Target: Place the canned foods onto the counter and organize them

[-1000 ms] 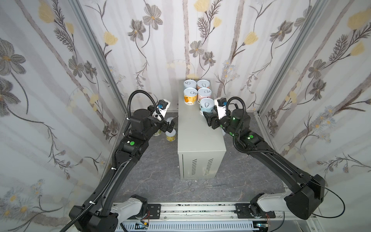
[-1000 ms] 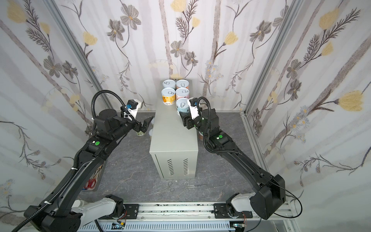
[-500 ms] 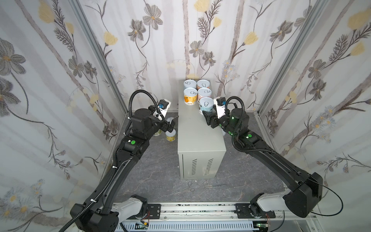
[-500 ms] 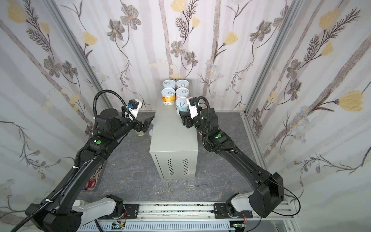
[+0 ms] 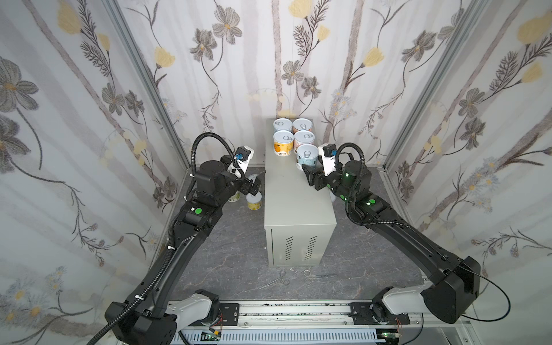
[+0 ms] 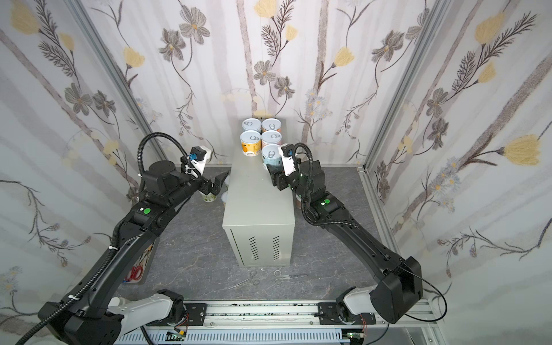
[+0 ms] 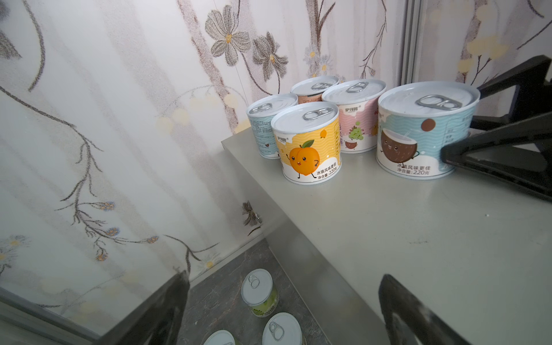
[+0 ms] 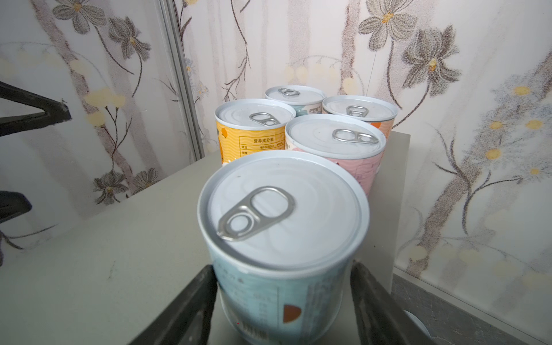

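Note:
Several canned foods stand upright at the back of the counter (image 5: 295, 203) (image 6: 257, 206) top: a yellow can (image 5: 283, 145) (image 7: 309, 146), a pink can (image 7: 355, 119) (image 8: 334, 143) and two behind them. In front of the pink can stands a light-blue can (image 5: 307, 156) (image 6: 271, 156) (image 8: 280, 239) on the counter top, with my right gripper (image 5: 309, 174) (image 6: 273, 176) (image 8: 282, 268) open low around its sides. My left gripper (image 5: 257, 182) (image 6: 219, 182) (image 7: 283, 279) hangs open and empty beside the counter's left edge, above three cans on the floor, among them a green-labelled can (image 7: 259, 292) and a yellow one (image 5: 254, 201).
Metal scissors and forceps (image 5: 280, 280) (image 6: 254, 276) lie on the dark floor in front of the counter. A bin holding red-handled scissors (image 6: 136, 271) sits under my left arm. Another can (image 6: 298, 201) stands on the floor right of the counter. Patterned walls close in on three sides.
Both arms have shifted only slightly. The light-blue can stays in the same spot on the counter between my right fingers.

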Tool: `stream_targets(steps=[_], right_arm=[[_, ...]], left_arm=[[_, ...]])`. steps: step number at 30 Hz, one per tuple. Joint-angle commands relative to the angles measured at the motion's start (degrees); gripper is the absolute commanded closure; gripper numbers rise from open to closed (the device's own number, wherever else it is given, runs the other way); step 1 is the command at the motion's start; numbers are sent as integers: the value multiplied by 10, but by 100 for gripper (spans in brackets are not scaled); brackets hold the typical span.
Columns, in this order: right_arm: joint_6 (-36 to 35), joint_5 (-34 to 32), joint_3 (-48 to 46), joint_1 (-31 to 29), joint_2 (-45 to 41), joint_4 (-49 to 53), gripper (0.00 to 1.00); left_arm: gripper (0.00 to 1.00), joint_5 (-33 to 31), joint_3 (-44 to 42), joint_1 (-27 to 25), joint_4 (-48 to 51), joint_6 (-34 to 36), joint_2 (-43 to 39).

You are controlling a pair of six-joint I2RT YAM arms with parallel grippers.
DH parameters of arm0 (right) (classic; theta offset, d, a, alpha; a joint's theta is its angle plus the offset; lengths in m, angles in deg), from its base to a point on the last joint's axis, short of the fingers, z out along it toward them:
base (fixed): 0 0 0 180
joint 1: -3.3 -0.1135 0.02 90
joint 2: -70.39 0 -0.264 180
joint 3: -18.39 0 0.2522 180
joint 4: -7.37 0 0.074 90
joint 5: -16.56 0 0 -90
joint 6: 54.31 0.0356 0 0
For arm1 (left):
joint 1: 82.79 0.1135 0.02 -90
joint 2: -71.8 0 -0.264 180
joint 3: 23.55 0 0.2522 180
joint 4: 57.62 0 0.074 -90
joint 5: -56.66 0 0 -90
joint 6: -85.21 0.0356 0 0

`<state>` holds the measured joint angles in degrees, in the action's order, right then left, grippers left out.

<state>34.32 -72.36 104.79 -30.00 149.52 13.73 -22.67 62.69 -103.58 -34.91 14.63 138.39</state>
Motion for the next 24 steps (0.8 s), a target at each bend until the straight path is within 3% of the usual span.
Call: stream_targets(steps=[1, 12, 24], right_arm=[[-14, -8, 0, 1, -1, 40, 29], [-16, -4, -7, 1, -17, 47, 20], [-25, 0, -54, 6, -90, 48, 11]], left_arm=[[0, -3, 6, 0, -22, -2, -4], [0, -33, -27, 29, -57, -38, -33], [0, -45, -112, 171, -117, -113, 27]])
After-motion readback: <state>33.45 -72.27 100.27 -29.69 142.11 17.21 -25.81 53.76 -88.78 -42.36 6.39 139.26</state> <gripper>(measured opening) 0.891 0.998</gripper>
